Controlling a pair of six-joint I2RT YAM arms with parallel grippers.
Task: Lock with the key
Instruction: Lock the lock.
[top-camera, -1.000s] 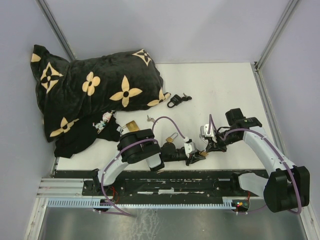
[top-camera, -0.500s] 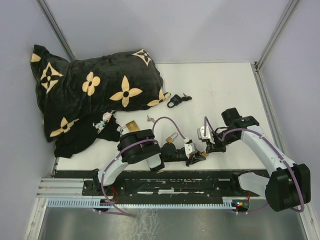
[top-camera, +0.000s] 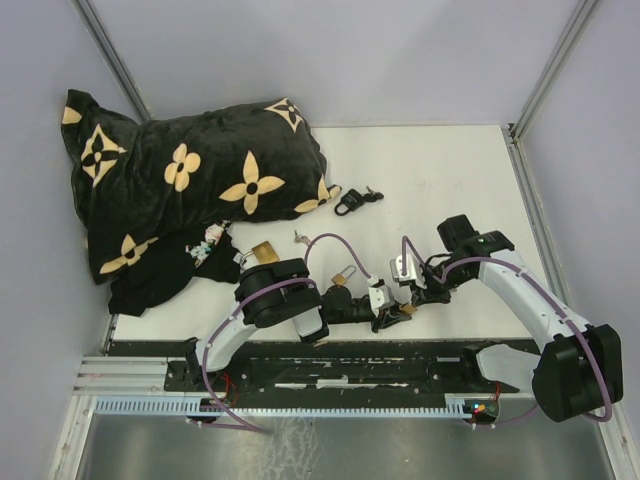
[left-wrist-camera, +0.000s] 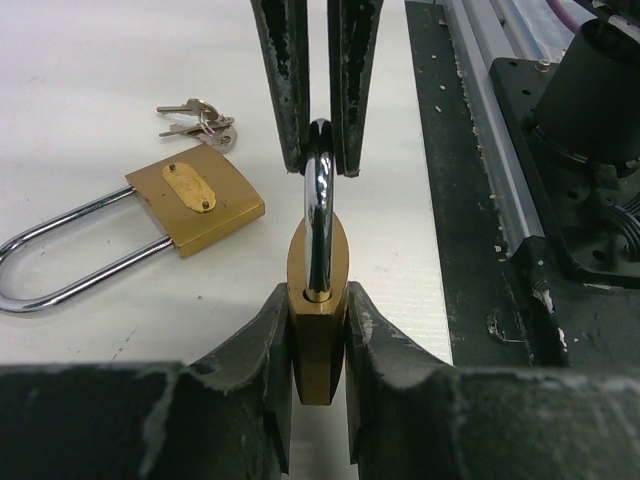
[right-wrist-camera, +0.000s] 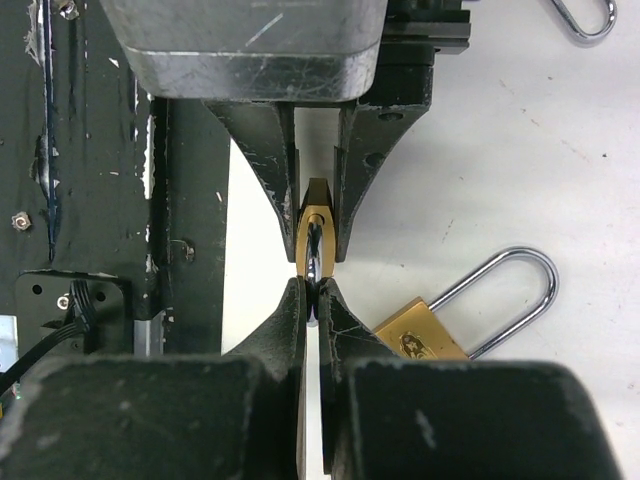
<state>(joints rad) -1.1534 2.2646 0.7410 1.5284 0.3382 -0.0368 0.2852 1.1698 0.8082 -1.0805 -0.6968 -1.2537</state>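
Note:
A small brass padlock (left-wrist-camera: 318, 262) hangs between both grippers near the table's front edge (top-camera: 404, 309). My left gripper (left-wrist-camera: 318, 312) is shut on its brass body. My right gripper (right-wrist-camera: 312, 300) is shut on the top of its steel shackle (left-wrist-camera: 318, 185), meeting the left gripper head-on (top-camera: 412, 300). A small bunch of keys (left-wrist-camera: 200, 120) lies loose on the white table, beyond a second brass padlock (left-wrist-camera: 192, 205) with a long closed shackle. No key shows in the held padlock from these views.
The long-shackle brass padlock (top-camera: 345, 272) lies just behind the left gripper. Another brass padlock (top-camera: 263, 250) sits by a black flowered pillow (top-camera: 190, 180) at the left. A black padlock (top-camera: 348, 204) with keys lies mid-table. A black base rail (top-camera: 330, 365) runs along the front.
The right arm's wrist and forearm have shifted slightly left. Both grips on the small padlock are unchanged, and the left arm has not moved.

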